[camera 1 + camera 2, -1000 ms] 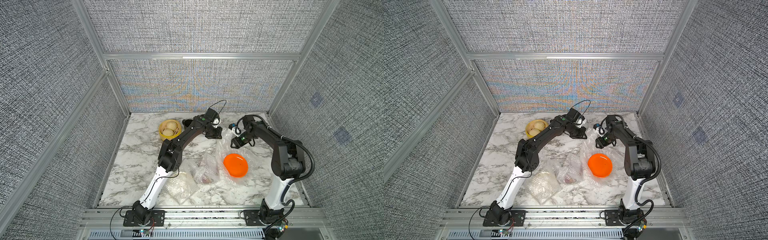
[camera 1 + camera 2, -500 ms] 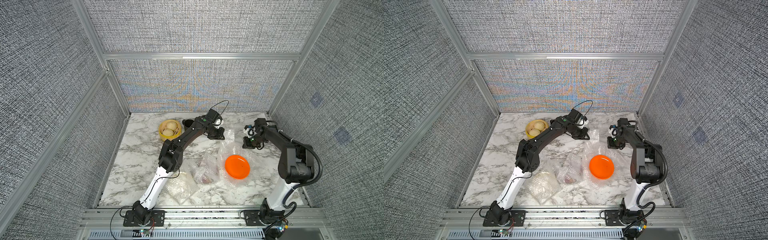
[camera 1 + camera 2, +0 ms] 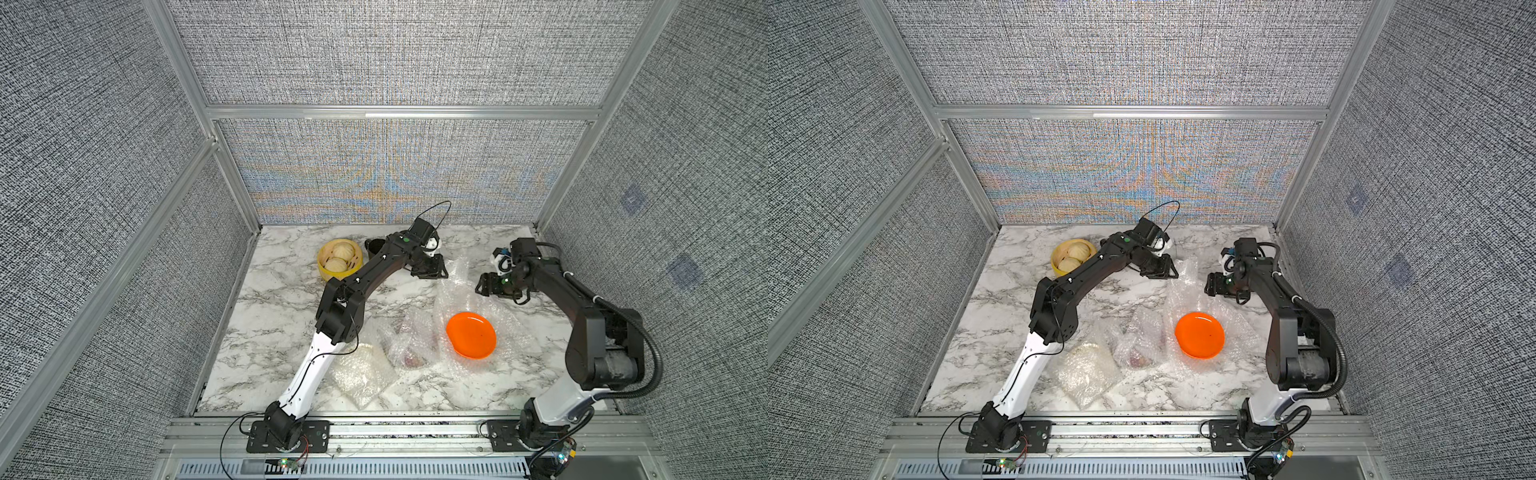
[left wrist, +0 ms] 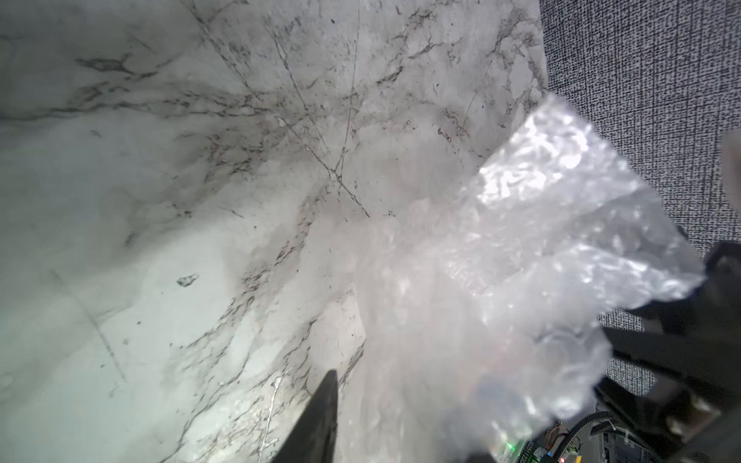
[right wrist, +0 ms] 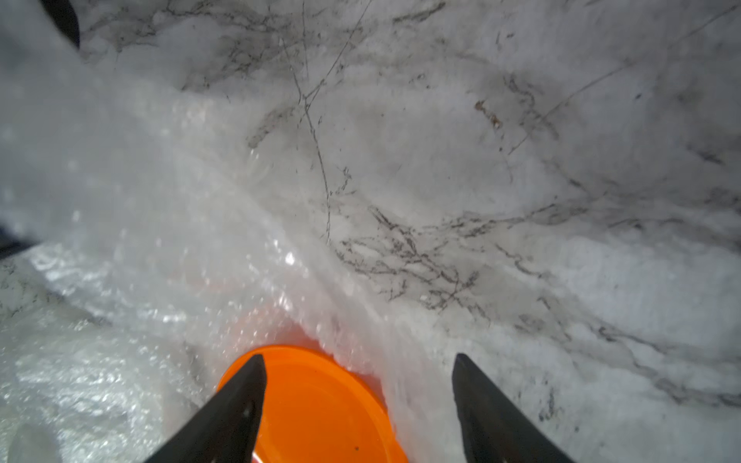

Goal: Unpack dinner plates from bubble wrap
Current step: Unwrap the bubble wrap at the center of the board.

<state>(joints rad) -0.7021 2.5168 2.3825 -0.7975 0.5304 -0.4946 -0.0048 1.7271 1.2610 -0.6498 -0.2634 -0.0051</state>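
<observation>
A bright orange dinner plate (image 3: pixel 471 335) (image 3: pixel 1200 334) (image 5: pixel 316 405) lies bare on an opened sheet of bubble wrap (image 3: pixel 457 286) (image 3: pixel 1185 286) at the right of the marble table. The sheet's far corner (image 4: pixel 541 208) stands up beside my left gripper (image 3: pixel 432 268) (image 4: pixel 369 377). Only one left finger (image 4: pixel 320 417) shows, off to one side; wrap covers the other. My right gripper (image 3: pixel 486 286) (image 5: pixel 359 356) is open just behind the plate, holding nothing. A dark red plate sits in a crumpled wrap (image 3: pixel 409 345) (image 3: pixel 1140 345). A flat wrapped bundle (image 3: pixel 361 374) (image 3: pixel 1086 372) lies at the front.
A yellow steamer basket with buns (image 3: pixel 338 259) (image 3: pixel 1073 257) stands at the back left, with a dark cup (image 3: pixel 374 245) beside it behind the left arm. Fabric walls close in three sides. The arm bases sit at the front rail (image 3: pixel 374 424).
The right gripper drew the wrap to the right while shut, then opened and let it go. The left jaws have parted from shut. The sheet has slumped round the orange plate.
</observation>
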